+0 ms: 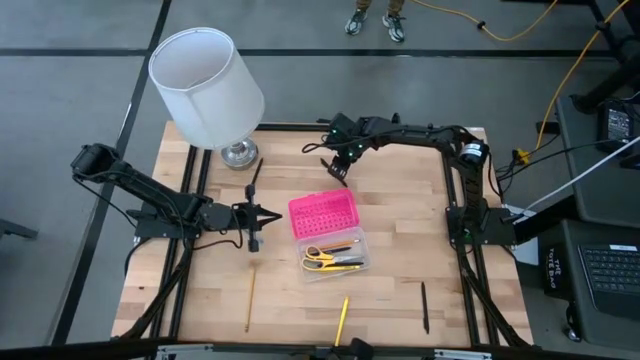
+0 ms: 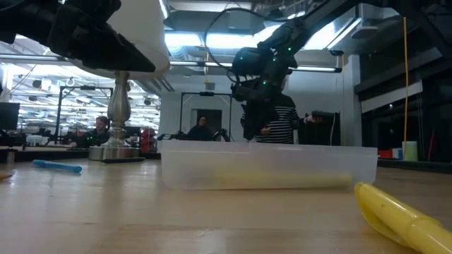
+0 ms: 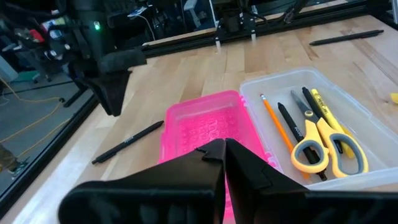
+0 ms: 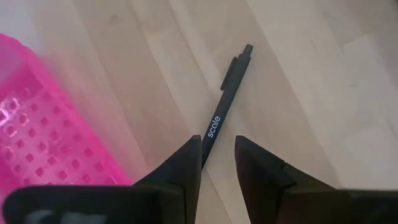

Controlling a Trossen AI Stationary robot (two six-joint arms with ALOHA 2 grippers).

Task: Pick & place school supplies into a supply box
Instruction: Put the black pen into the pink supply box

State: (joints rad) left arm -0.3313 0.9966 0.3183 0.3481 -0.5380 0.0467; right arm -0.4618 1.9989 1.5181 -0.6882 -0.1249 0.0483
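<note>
Pen, black w/ white lettering (image 4: 225, 102), lies flat on the desk (image 1: 400, 250) right under the right gripper (image 4: 216, 155); those jaws stand apart w/ nothing between them, and the pen's near end runs into the gap between the fingertips, its long axis leading away from them at a slight slant, clip end farthest. Looks like a straight drop would straddle the barrel, jaws closing across it, not along it. Just beside it sits the pink lid (image 1: 322, 212) of the supply box, w/ the clear base (image 1: 337, 254) on its far side from the gripper, already holding yellow scissors (image 3: 320, 140) plus an orange pencil & dark pens. Right arm is the nearer one for this pen. Left gripper (image 3: 219, 155) is clenched shut, empty, parked on the lid's other side. More pencils (image 1: 249, 298) lie well apart toward the desk's front edge.
</note>
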